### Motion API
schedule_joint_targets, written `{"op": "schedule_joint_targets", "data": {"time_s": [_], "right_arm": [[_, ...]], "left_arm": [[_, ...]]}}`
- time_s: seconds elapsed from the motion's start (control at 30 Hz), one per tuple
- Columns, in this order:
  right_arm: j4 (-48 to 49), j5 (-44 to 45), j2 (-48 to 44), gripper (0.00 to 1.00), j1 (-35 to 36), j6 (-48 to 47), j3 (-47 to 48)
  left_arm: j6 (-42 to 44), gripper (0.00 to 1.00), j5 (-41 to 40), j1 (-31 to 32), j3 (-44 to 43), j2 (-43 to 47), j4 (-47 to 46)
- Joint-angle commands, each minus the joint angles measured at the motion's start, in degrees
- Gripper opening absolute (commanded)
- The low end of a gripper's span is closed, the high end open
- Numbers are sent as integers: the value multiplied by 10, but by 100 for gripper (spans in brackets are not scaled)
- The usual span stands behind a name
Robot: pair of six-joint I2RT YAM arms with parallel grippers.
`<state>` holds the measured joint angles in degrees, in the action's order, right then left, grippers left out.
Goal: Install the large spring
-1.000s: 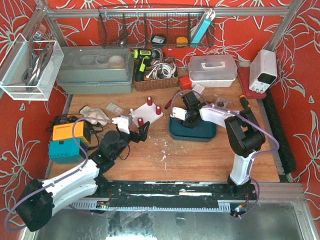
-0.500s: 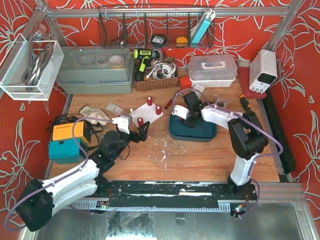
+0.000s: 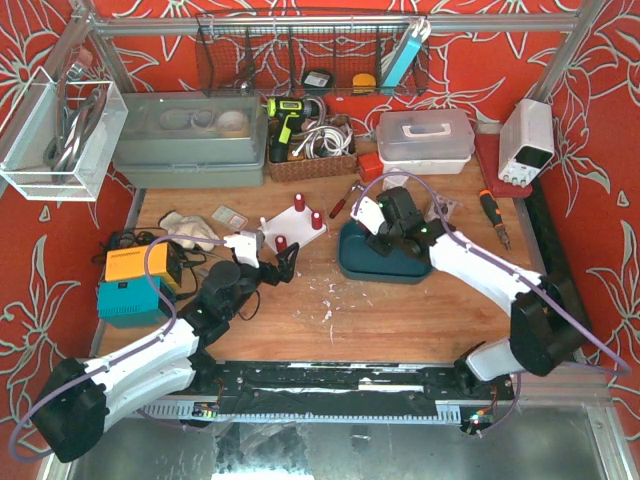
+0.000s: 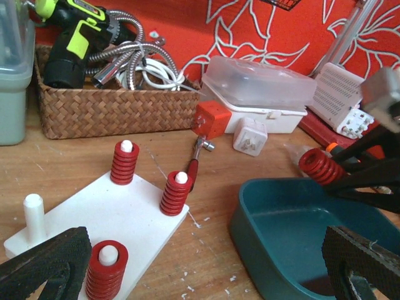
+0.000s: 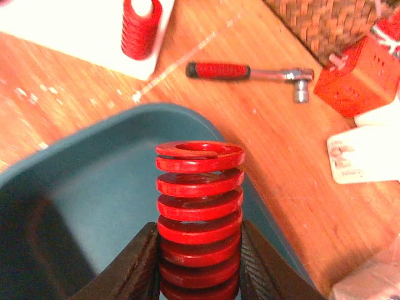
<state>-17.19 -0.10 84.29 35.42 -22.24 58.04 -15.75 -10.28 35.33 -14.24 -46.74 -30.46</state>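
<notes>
Right gripper (image 5: 199, 253) pinches the large spring (image 5: 199, 200) by its lower coils, one finger pressed on each side. The coil's long axis therefore runs straight out along the fingers (image 5: 140, 265) and past their tips. The spring is held in the air over the teal tray (image 5: 87, 187), clear of the tray's floor. In the left wrist view it leans well off vertical, its free end aimed toward the white peg board (image 4: 125, 215).

That board lies on the bench (image 3: 400, 320) to the robot's left of the tray, just beside its rim. Three of its four pegs already carry red springs (image 4: 175, 195). The one bare peg (image 4: 33, 211) stands upright on the side of the board farthest from the right gripper, toward the left gripper's side.

Left gripper (image 4: 200, 275) hangs spread wide and empty at the near edge of the board, closer to that peg than the right one is. As I judge it, the carry goes leftward across the board, and the spring must be brought upright so its bore lines up over the peg.
</notes>
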Motion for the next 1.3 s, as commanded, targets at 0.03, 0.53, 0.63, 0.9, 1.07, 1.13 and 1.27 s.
{"op": "schedule_joint_targets", "data": {"time_s": [0.03,0.53,0.63,0.9,1.07,1.13,1.27], "right_arm": [[74,-25,-59,10,42,79,-40],[315,-40,-178,8,172,132,-233],[361,-27,-182,8,190,119,-260],[397,-18,-167,8,213,106,-274],[404,-20,-162,8,221,101,-275],[405,-18,-159,8,223,99,-275],[405,-14,-158,8,226,95,-275]], "left_arm": [[-23,100,-22,3,0,10,-5],[-128,85,138,3,-50,12,78],[-166,79,193,3,-53,4,65],[-197,77,291,3,-99,-61,54],[-207,73,315,4,-101,-82,37],[-209,70,321,4,-102,-87,34],[-211,66,335,4,-105,-95,30]]}}
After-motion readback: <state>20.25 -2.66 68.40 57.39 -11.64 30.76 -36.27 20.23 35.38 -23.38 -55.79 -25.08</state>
